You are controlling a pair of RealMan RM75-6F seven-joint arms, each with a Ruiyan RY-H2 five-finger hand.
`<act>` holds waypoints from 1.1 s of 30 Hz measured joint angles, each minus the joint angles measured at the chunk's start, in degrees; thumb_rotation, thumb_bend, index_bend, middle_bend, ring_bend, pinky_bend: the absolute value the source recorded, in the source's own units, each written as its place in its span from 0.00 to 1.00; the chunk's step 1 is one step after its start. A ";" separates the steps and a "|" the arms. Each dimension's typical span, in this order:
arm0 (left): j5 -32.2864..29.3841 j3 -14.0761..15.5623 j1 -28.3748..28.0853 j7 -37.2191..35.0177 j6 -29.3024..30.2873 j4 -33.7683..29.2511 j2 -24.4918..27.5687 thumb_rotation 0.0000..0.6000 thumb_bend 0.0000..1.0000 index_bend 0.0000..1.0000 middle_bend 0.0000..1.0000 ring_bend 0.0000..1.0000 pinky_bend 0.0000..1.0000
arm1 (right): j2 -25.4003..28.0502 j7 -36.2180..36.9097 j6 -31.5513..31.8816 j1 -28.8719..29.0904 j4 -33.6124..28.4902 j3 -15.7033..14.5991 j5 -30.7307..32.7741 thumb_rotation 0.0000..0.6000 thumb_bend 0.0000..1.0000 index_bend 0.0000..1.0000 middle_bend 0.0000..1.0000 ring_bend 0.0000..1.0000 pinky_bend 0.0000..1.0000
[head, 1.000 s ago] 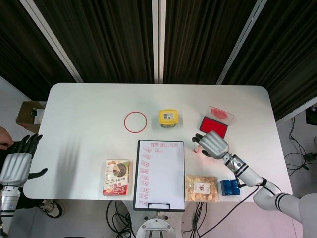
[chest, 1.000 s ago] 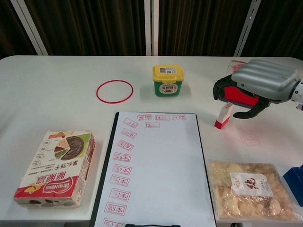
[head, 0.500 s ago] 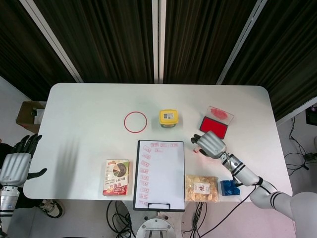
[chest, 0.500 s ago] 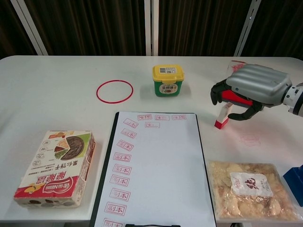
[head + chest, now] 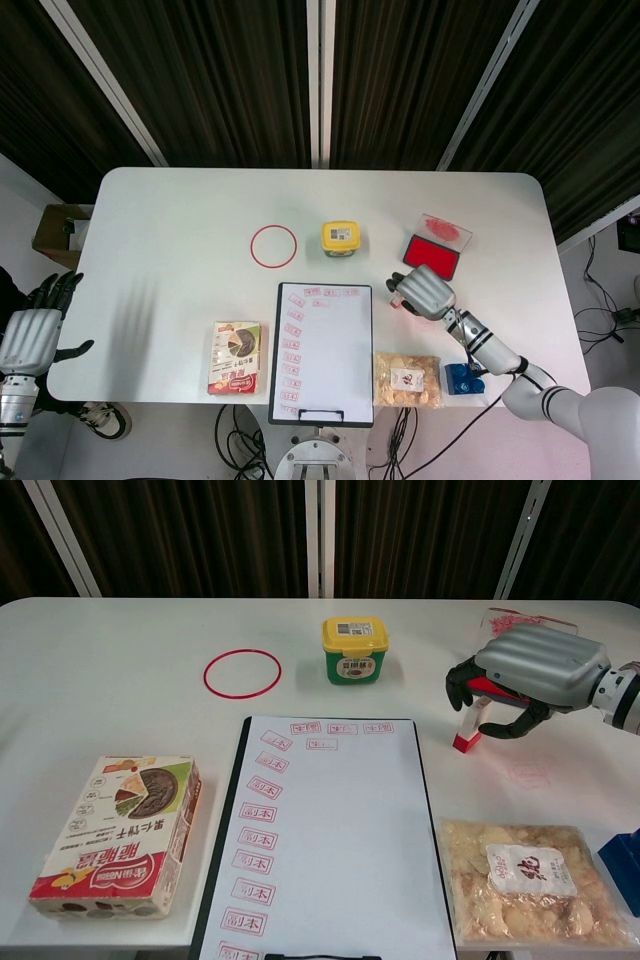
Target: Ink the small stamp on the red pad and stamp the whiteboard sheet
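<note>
The small stamp [image 5: 468, 728], white with a red base, stands tilted on the table just right of the whiteboard sheet [image 5: 330, 830], which carries several red imprints. My right hand [image 5: 535, 665] is cupped low over the stamp, thumb on its right and fingers curled on its left, with gaps showing; the stamp's top shows between fingers and thumb. The red pad [image 5: 432, 255] lies just behind the hand. In the head view the stamp [image 5: 397, 297] peeks out left of the right hand [image 5: 425, 290]. My left hand [image 5: 30, 335] hangs past the table's left edge, fingers spread, holding nothing.
A yellow-lidded tub [image 5: 354, 648] and a red ring [image 5: 241, 672] lie behind the sheet. A food box [image 5: 120, 835] sits left of it, a snack bag [image 5: 530, 880] right of it, a blue object [image 5: 625, 858] beyond. The pad's clear lid [image 5: 445, 230] lies behind the pad.
My right hand has sunk lower and drawn slightly back over the stamp, closing in around it. The stamp stays in place. The left hand has barely moved.
</note>
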 measured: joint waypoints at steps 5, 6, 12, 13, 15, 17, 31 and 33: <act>-0.12 0.00 0.05 0.00 -0.04 0.09 -0.11 1.00 0.00 0.05 0.06 0.05 0.16 | -0.44 0.42 0.50 0.10 0.58 0.06 0.25 1.00 0.25 0.47 0.46 0.78 0.99; -0.14 0.02 0.07 -0.03 -0.04 0.13 -0.13 1.00 0.00 0.05 0.06 0.05 0.16 | -0.48 0.48 0.60 0.15 0.61 0.07 0.28 1.00 0.26 0.47 0.46 0.78 0.99; -0.04 0.04 0.18 -0.77 0.14 0.22 -0.24 1.00 0.00 0.05 0.06 0.05 0.16 | -0.56 0.22 0.45 0.31 0.74 -0.14 0.42 1.00 0.27 0.49 0.48 0.78 0.99; 0.08 0.01 0.18 -0.96 0.25 0.30 -0.29 1.00 0.00 0.05 0.06 0.05 0.16 | -0.59 0.10 0.37 0.32 0.78 -0.19 0.48 1.00 0.27 0.49 0.49 0.78 0.99; 0.30 -0.05 0.14 -1.15 0.41 0.50 -0.42 1.00 0.00 0.05 0.06 0.05 0.16 | -0.66 -0.09 0.22 0.33 0.79 -0.24 0.64 1.00 0.27 0.50 0.49 0.78 0.99; 0.37 -0.06 0.09 -1.27 0.40 0.60 -0.47 1.00 0.00 0.05 0.06 0.05 0.16 | -0.70 -0.17 0.28 0.33 0.76 -0.26 0.68 1.00 0.27 0.52 0.51 0.78 0.99; 0.28 -0.02 0.48 -2.03 0.79 1.03 -0.22 1.00 0.00 0.05 0.06 0.05 0.16 | -1.02 2.32 7.32 -0.09 2.24 1.65 0.63 1.00 0.38 0.79 0.73 0.85 1.00; 0.39 0.02 0.49 -2.12 0.80 1.01 -0.23 1.00 0.00 0.05 0.06 0.05 0.16 | 0.10 3.74 8.20 -0.11 1.93 2.64 1.21 1.00 0.40 0.83 0.76 0.86 1.00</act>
